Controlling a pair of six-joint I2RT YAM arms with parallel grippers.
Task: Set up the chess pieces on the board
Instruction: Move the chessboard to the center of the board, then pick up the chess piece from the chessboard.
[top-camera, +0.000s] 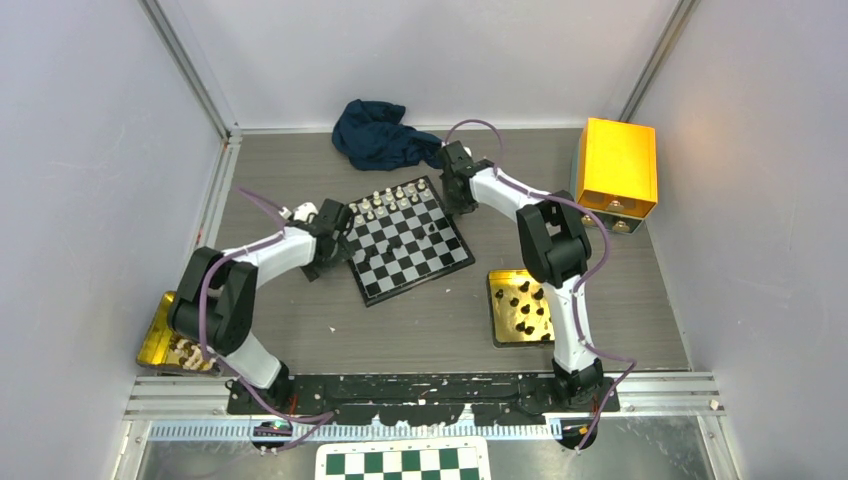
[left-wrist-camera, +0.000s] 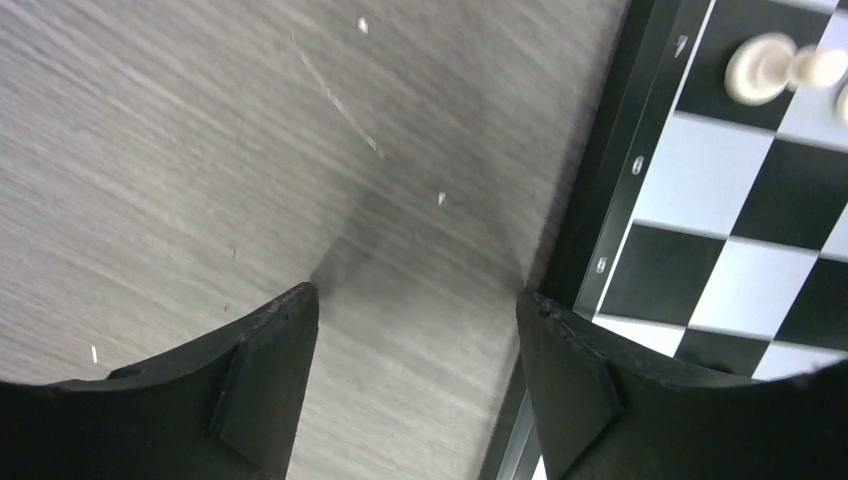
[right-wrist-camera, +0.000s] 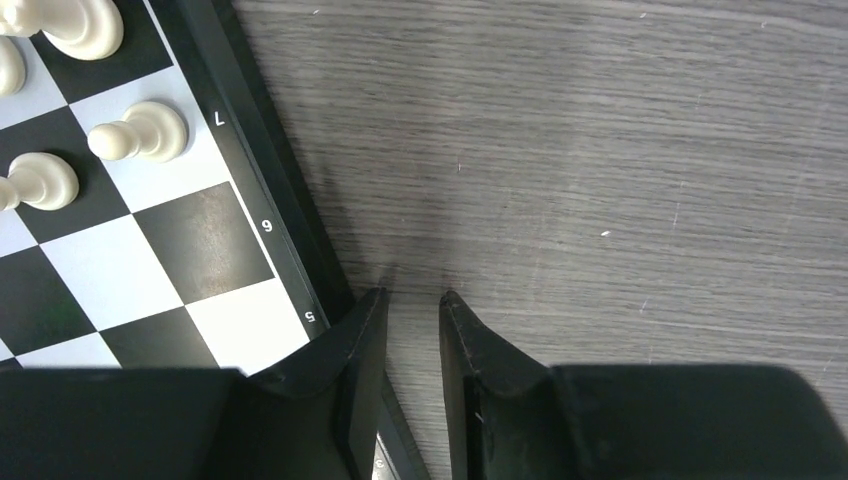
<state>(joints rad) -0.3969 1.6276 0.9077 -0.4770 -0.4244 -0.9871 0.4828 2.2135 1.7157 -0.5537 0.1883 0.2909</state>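
Board (top-camera: 405, 245) lies mid-table (top-camera: 300, 320), turned at an angle, with a gripper at each side. White pieces (top-camera: 385, 203) stand in two rows along its far edge. A few black pieces (top-camera: 430, 228) sit mid-board, too small to tell which squares. More black ones lie loose in a gold tray (top-camera: 497, 335) near the right arm's base, well apart from the board. A second gold tray (top-camera: 152, 345) sits near left, partly under the left arm. It holds small pieces, colour unclear.

Left gripper (top-camera: 335, 238) is at the board's left edge. In the left wrist view its jaws stand wide apart with nothing between them, only bare table. One finger (left-wrist-camera: 570, 390) overlaps the board's black border and the other is over the table. A blurred white piece sits on a dark square at that view's top right.

Right gripper (top-camera: 455, 190) is at the board's far right edge, by the white rows. In the right wrist view its jaws are parted by a narrow gap and hold nothing. One finger (right-wrist-camera: 355, 370) is over the board's border, the other over bare table. White pawns stand on the nearest squares at upper left.

Further out, a yellow box (top-camera: 617, 167) stands at far right and a crumpled blue cloth (top-camera: 380, 135) lies at the back wall. A green-and-white checkered board (top-camera: 405, 462) lies at the bottom edge, in front of the arm bases.
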